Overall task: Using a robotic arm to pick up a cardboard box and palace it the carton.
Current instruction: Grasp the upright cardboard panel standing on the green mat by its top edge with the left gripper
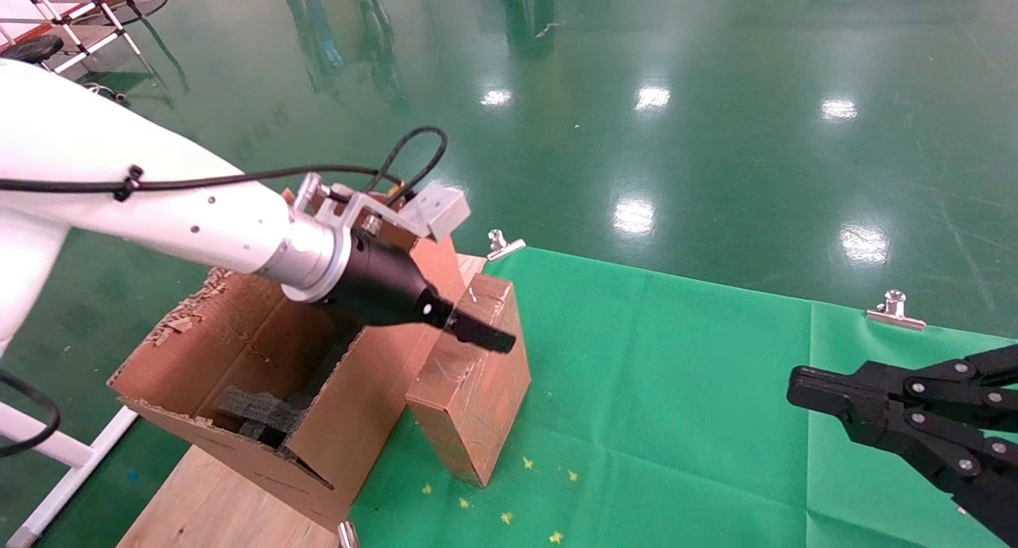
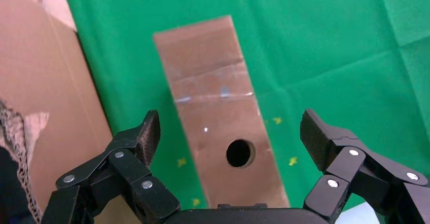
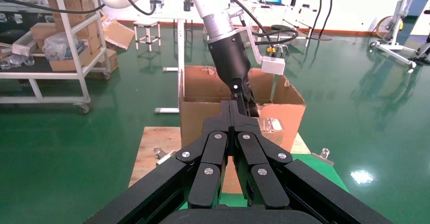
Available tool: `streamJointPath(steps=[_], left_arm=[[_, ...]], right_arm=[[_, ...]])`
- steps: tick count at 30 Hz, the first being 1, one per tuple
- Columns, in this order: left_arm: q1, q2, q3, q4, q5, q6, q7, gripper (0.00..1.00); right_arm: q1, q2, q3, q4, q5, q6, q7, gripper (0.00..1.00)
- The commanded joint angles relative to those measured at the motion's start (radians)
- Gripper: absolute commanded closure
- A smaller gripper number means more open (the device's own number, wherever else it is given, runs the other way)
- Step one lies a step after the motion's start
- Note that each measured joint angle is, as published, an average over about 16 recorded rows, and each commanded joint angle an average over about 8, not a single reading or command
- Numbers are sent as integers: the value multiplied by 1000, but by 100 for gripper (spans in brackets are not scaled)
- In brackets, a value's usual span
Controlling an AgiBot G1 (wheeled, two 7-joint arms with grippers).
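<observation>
The small cardboard box (image 1: 477, 389) stands on the green cloth, apart from the carton (image 1: 262, 357) on my left. The carton's flaps are raised and black foam (image 1: 254, 413) lies inside. My white left arm (image 1: 199, 222) reaches over the carton. Its gripper (image 1: 485, 337) is open just above the small box's top. In the left wrist view the box (image 2: 213, 82) with its round hole (image 2: 240, 153) lies between the spread fingers of that gripper (image 2: 230, 130), which do not touch it. My right gripper (image 1: 795, 393) is shut and empty at the right, also in its wrist view (image 3: 233, 107).
The green cloth (image 1: 676, 421) is held by metal clips (image 1: 895, 309) at the table's far edge. The carton sits on a wooden board (image 1: 215, 500). The right wrist view shows the carton (image 3: 203, 107), the small box (image 3: 284, 127) and shelving (image 3: 56, 46) beyond.
</observation>
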Motion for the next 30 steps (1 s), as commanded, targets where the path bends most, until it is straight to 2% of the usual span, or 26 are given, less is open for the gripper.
streamJointPath(steps=[1,6,10,11,14,18,19,30], left_arm=[[1,3,9,0,10,7,-12,0],[8,9,26,-1,18,7,3,0],[4,13,43,-2,29,16,21,1],[3,14,45,-2,30,18,22,8],[1,15,50,-2,35,23,26,46],[1,15,47,-2,33,21,23,95],[1,14,46,-2,32,20,22,100],[5,12,38,-2,26,14,17,100]], right_arm=[[0,0,0,0,0,0,0,100],[0,0,0,0,0,0,0,99],[0,0,0,0,0,0,0,49],[0,0,0,0,0,0,0,36],[0,0,0,0,0,1,0,0],[0,0,0,0,1,1,0,0],[0,0,0,0,1,1,0,0],[0,0,0,0,1,1,0,0]])
